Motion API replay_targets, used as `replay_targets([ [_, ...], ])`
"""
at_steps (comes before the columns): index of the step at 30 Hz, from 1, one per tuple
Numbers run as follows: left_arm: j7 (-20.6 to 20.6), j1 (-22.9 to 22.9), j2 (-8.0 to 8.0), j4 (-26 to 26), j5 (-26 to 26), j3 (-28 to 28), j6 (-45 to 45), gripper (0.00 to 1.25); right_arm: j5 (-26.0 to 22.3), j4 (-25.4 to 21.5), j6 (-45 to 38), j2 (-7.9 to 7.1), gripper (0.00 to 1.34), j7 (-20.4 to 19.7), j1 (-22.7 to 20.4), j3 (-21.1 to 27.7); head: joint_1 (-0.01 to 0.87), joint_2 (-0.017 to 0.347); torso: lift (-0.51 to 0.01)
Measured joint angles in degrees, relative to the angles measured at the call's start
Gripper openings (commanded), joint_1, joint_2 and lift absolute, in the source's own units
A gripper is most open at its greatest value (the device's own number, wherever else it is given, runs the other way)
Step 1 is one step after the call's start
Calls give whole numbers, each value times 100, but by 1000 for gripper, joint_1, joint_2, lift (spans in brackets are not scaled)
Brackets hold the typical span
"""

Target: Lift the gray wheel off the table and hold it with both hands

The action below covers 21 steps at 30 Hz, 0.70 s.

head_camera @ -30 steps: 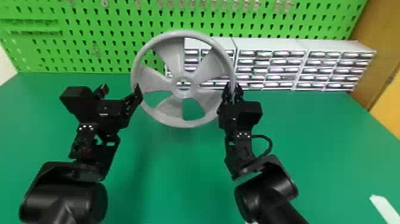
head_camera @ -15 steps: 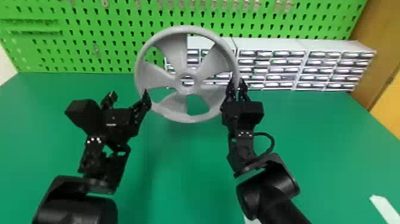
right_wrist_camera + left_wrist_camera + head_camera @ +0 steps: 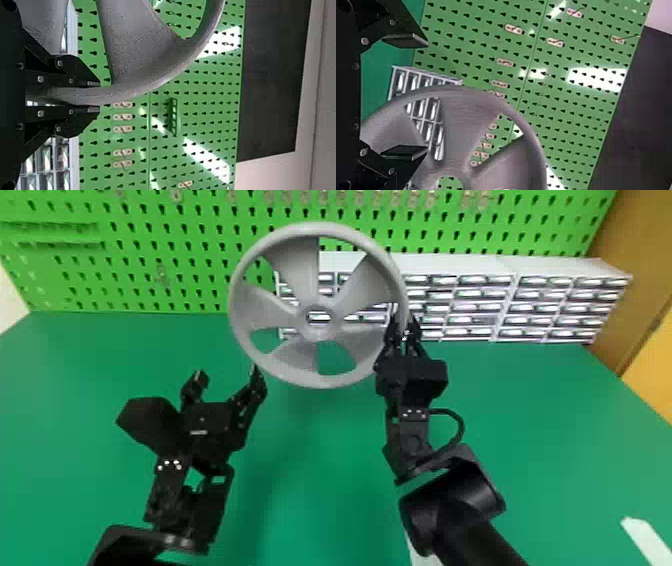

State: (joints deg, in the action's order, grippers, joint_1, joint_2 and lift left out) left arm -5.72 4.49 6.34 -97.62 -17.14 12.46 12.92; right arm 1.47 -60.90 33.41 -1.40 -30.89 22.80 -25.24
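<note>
- We observe the gray wheel (image 3: 300,265): five spokes, open hub.
- Our right end effector (image 3: 404,321) grips its rim.
- Our left end effector (image 3: 228,373) gapes near it.

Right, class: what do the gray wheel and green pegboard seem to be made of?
Gray wheel: matte plastic, perhaps 3D-printed, judging by fine lines across its surface. Green pegboard: probably painted metal, fairly glossy, given its bright reflections and neat slots.

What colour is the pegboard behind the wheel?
The pegboard is bright green, seen best in the head view.
</note>
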Motion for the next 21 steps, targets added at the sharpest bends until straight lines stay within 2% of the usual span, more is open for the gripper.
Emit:
replay_targets([
  [10,1,-82,7,429,-106,-52,311,914,85,-2,168,3,114,-154,-20,-107,711,15,-98],
  [21,1,-442,3,874,-72,-108,552,907,82,-30,175,18,114,-154,-78,-185,711,15,-98],
])
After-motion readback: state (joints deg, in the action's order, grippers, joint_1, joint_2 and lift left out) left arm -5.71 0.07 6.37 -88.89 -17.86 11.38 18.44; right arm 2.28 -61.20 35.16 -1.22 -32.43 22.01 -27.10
